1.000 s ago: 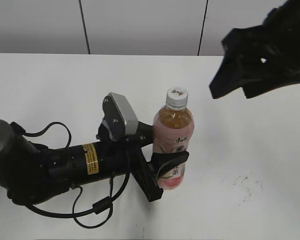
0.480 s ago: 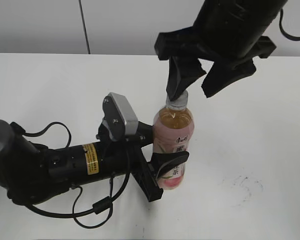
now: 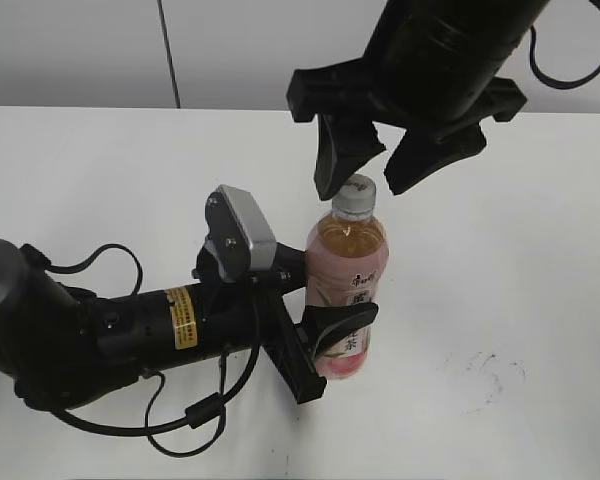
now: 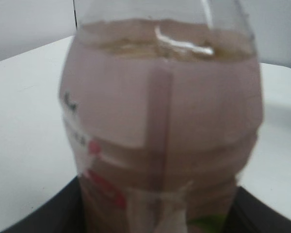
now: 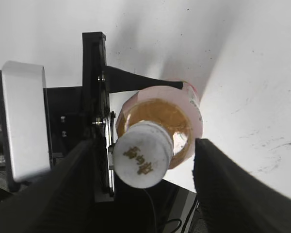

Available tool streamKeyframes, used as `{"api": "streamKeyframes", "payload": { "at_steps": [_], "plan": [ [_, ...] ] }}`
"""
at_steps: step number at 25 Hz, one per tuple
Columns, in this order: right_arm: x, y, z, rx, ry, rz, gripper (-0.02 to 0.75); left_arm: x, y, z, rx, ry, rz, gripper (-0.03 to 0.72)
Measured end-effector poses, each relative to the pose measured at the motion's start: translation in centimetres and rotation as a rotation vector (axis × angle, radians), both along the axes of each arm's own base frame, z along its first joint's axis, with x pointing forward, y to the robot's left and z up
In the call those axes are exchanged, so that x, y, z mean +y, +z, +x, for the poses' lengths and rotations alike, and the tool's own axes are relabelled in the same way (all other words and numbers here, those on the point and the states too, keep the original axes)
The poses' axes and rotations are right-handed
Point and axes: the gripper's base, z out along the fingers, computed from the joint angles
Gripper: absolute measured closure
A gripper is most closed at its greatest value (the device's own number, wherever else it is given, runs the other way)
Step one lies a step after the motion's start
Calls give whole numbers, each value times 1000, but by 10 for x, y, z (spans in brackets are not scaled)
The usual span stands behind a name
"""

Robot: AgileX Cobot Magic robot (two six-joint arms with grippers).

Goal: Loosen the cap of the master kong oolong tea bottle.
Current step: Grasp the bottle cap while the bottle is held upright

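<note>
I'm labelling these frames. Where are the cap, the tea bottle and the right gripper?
cap (image 5: 142, 160): right wrist view, its white top.
tea bottle (image 3: 347, 285): exterior view, pink label.
right gripper (image 3: 368, 176): exterior view, between the open fingertips.

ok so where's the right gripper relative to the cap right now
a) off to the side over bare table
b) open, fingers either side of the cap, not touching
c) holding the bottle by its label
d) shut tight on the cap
b: the right gripper is open, its dark fingers flanking the cap with gaps on both sides, while the left gripper holds the bottle.
</note>
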Motion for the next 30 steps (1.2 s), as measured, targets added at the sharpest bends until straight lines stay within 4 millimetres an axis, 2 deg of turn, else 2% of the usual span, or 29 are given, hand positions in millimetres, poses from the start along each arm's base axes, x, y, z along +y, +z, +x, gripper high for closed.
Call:
{"api": "streamKeyframes", "payload": {
  "at_steps": [6,9,12,18,21,26,30],
  "plan": [
    [4,-9,3,26,-2,-7,261,0,0,0,-1,0,0,309],
    [4,-10,3,26,-2,-7,318,0,0,0,-1,0,0,309],
    [4,-10,3,27,1,-8,448,0,0,0,-1,0,0,309],
    [4,-10,3,-8,106,-25,458,0,0,0,-1,0,0,309],
    [4,-10,3,-76,312,-58,458,0,0,0,-1,0,0,309],
    [4,-10,1,-249,887,-143,460,0,0,-1,-13,-10,2,309],
    [4,-10,0,-367,1258,-187,461,-1,0,-1,-22,-21,5,309]
  ]
}}
